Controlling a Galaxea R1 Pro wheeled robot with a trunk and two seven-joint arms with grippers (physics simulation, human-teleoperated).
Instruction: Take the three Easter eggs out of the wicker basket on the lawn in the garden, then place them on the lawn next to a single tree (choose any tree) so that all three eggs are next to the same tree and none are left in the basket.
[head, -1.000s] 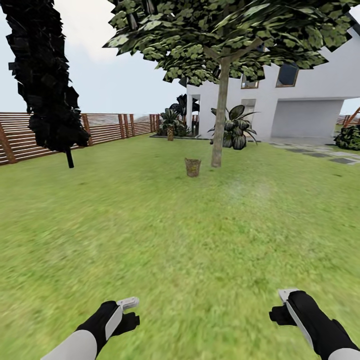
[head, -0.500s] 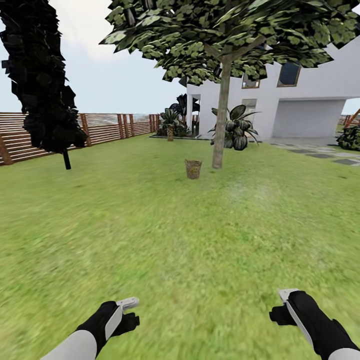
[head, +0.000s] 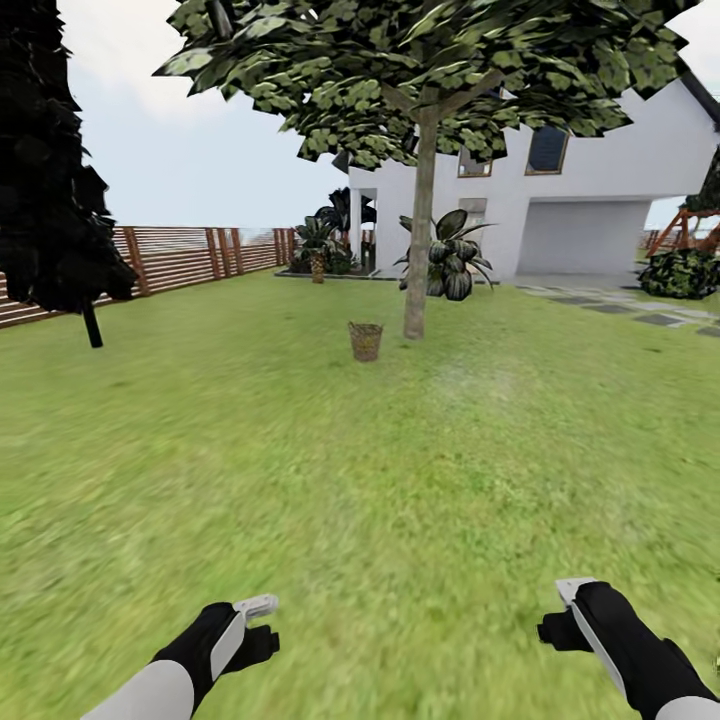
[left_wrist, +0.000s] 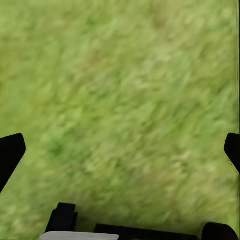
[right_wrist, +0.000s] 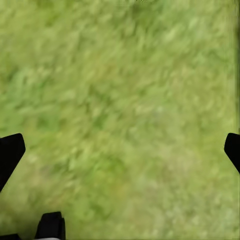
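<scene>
My left gripper (head: 262, 618) and right gripper (head: 560, 610) hang low over the lawn (head: 330, 480), both spread wide and empty. Far ahead the wicker basket (head: 365, 341) stands on the grass just beside the tree (head: 418, 250); its contents are too small to tell.

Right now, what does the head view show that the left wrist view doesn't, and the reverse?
Head view alone: the wicker basket standing on the grass just left of the tree, plus the fence, the house and the right gripper. Left wrist view alone: the left gripper seen along its fingers, spread wide and empty. Both: the left gripper and the lawn.
</scene>
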